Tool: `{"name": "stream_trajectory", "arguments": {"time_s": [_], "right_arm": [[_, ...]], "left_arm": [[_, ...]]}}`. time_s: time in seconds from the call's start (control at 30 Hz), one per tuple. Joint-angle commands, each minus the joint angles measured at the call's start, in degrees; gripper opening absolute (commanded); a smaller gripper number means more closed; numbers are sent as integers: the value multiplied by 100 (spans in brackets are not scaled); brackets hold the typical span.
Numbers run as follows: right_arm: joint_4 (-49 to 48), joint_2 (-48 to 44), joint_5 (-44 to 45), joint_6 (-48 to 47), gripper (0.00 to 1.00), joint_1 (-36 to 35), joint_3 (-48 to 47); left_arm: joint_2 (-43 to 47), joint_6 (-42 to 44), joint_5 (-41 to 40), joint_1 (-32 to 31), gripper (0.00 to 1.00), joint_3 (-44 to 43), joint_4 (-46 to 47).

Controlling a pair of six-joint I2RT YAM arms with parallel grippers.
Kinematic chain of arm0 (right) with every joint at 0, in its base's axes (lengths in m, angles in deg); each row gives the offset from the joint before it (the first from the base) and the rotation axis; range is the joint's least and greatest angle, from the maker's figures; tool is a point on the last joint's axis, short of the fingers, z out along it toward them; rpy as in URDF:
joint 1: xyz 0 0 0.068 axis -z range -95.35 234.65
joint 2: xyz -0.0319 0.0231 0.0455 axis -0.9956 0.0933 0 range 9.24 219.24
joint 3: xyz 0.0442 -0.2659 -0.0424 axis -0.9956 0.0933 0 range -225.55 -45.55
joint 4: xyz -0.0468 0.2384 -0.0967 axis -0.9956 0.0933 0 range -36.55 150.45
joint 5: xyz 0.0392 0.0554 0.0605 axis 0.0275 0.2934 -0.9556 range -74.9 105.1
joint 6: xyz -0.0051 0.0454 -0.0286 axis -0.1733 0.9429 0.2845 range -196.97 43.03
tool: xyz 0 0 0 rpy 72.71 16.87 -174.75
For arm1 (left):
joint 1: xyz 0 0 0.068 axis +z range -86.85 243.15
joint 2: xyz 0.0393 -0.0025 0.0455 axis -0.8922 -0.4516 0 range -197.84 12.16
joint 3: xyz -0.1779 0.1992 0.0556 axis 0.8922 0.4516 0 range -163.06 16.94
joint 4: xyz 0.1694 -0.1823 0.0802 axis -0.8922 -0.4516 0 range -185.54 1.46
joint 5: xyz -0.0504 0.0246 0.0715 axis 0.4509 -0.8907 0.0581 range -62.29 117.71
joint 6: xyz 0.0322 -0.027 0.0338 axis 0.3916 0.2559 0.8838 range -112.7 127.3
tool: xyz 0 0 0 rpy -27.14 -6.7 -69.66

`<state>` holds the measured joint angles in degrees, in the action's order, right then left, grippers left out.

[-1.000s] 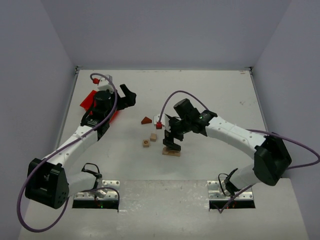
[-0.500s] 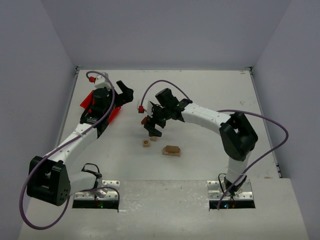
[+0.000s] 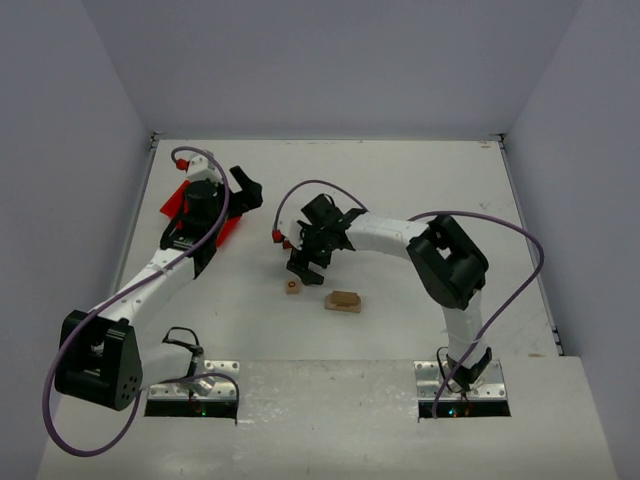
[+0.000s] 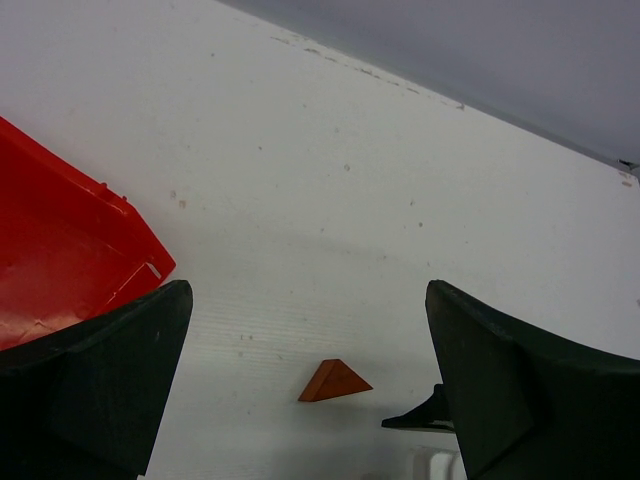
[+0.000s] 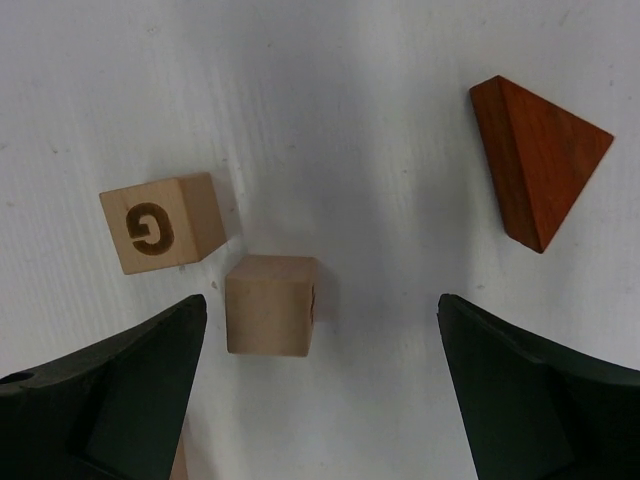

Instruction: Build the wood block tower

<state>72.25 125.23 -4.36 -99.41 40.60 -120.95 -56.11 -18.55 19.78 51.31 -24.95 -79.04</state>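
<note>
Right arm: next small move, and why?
Probably close the right gripper on the plain cube. The jaws are open and empty. The cube lies nearer one finger than the other and close to the G cube. The plank has another block on it.

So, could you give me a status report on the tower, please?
Left gripper open, empty, near red bin. Right gripper open around plain cube. Lettered cube, roof piece loose beside it. Nothing blocking.
</note>
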Motion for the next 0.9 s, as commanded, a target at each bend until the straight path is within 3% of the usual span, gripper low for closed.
{"name": "stream_trajectory", "arguments": {"time_s": [0.0,0.33,0.37,0.4,0.43,0.57,0.87], "right_arm": [[-345,-41,340,-181,95,-218,124],[-619,-147,673,50,80,-280,309],[-693,-165,698,116,71,-280,342],[-695,-190,715,117,71,-289,342],[-746,-217,715,143,57,-280,368],[-790,-472,672,125,26,-280,500],[-6,-1563,183,-415,19,-246,214]], "left_arm": [[33,63,-42,112,100,68,386],[25,45,-7,139,100,94,395],[33,45,1,147,100,94,386],[33,45,-7,147,100,94,386],[33,36,2,147,100,94,377],[59,-8,-16,147,100,102,333],[122,-277,-93,147,100,182,248]]}}
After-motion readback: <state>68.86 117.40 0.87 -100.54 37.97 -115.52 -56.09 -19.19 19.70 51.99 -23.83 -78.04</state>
